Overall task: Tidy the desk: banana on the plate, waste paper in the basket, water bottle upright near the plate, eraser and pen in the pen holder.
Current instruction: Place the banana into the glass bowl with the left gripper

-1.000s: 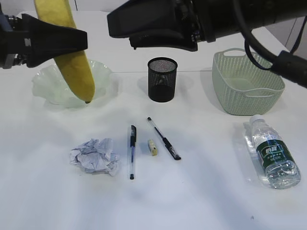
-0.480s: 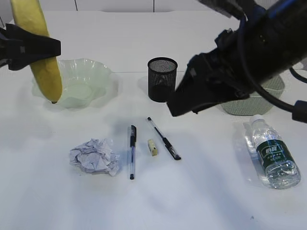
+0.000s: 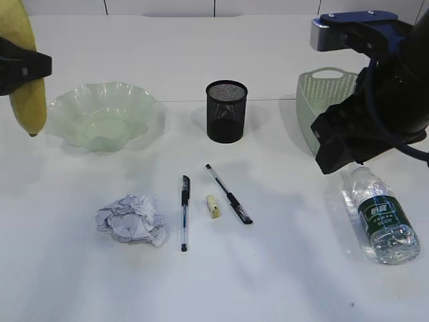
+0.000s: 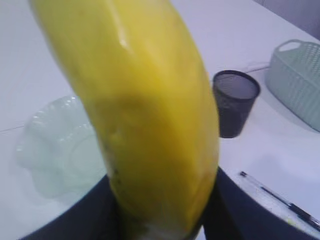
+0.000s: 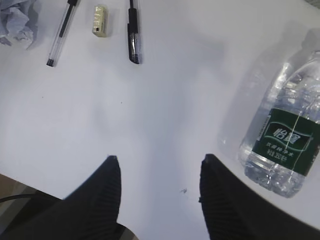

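The yellow banana (image 3: pixel 27 87) hangs upright at the far left, its dark tip just left of the pale green plate (image 3: pixel 137 100) and above the desk (image 3: pixel 281 282). My left gripper (image 3: pixel 20 67) is shut on it; up close the banana (image 4: pixel 145 110) fills the space between the dark fingers (image 4: pixel 75 222). My right gripper (image 5: pixel 159 160) is open above bare desk, with the lying water bottle (image 5: pixel 282 145) just to its right. The bottle (image 3: pixel 382 218) lies on its side. Crumpled paper (image 3: pixel 132 218), two pens (image 3: pixel 184 211) (image 3: pixel 228 193) and the eraser (image 3: pixel 213 206) lie mid-desk.
The black mesh pen holder (image 3: pixel 226 111) stands behind the pens. The right arm (image 3: pixel 375 114) partly hides the sage-green basket (image 3: pixel 322 87) at the back right. The plate (image 4: pixel 45 145) holds nothing.
My left gripper has carried the banana leftward, from over the plate to beyond its left rim. The right arm has swung from the middle to the right, above the bottle.
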You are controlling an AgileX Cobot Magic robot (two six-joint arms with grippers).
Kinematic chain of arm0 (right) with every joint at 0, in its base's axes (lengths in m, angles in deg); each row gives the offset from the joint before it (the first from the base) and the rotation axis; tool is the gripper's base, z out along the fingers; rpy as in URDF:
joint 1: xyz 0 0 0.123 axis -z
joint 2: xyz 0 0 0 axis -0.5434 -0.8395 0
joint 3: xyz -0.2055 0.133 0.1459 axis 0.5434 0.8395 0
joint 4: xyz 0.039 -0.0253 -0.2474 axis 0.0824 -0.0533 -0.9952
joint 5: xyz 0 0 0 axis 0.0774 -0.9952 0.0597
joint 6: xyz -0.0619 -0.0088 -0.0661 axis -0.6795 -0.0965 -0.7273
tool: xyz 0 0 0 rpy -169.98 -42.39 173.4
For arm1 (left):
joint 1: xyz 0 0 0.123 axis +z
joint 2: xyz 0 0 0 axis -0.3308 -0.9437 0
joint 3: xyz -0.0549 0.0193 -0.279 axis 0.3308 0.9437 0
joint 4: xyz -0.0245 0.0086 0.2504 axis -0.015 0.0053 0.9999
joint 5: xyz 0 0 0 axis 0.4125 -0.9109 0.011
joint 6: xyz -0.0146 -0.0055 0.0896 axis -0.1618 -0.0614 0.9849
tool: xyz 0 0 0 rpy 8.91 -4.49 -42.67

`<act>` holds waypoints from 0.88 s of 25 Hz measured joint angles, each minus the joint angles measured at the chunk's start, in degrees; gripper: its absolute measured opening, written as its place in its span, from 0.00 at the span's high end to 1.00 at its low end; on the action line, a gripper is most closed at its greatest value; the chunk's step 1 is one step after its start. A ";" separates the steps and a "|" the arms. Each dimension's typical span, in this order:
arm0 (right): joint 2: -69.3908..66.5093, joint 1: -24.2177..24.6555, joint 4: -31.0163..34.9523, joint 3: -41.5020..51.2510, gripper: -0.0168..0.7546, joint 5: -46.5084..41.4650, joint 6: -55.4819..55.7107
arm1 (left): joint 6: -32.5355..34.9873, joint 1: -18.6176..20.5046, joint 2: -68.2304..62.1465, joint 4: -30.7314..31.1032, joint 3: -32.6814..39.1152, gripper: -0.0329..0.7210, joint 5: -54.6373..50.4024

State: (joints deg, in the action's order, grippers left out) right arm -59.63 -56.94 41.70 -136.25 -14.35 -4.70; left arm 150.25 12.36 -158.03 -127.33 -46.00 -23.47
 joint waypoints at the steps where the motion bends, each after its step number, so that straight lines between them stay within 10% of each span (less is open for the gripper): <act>1: 0.00 0.00 -0.15 0.00 0.48 -0.10 0.09 | 0.00 0.00 -0.15 0.00 0.00 0.58 1.63; 11: 0.00 0.00 -0.55 0.00 0.48 -0.22 0.45 | 0.00 0.12 -10.91 0.62 -6.52 0.58 7.73; 22: 0.00 0.00 -3.64 0.00 0.48 -0.22 0.33 | 0.00 0.12 -27.01 19.14 -23.56 0.58 7.34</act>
State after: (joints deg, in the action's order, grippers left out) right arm -59.63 -56.94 38.06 -136.25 -14.57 -4.37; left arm 150.25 12.48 -185.03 -108.18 -69.56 -16.13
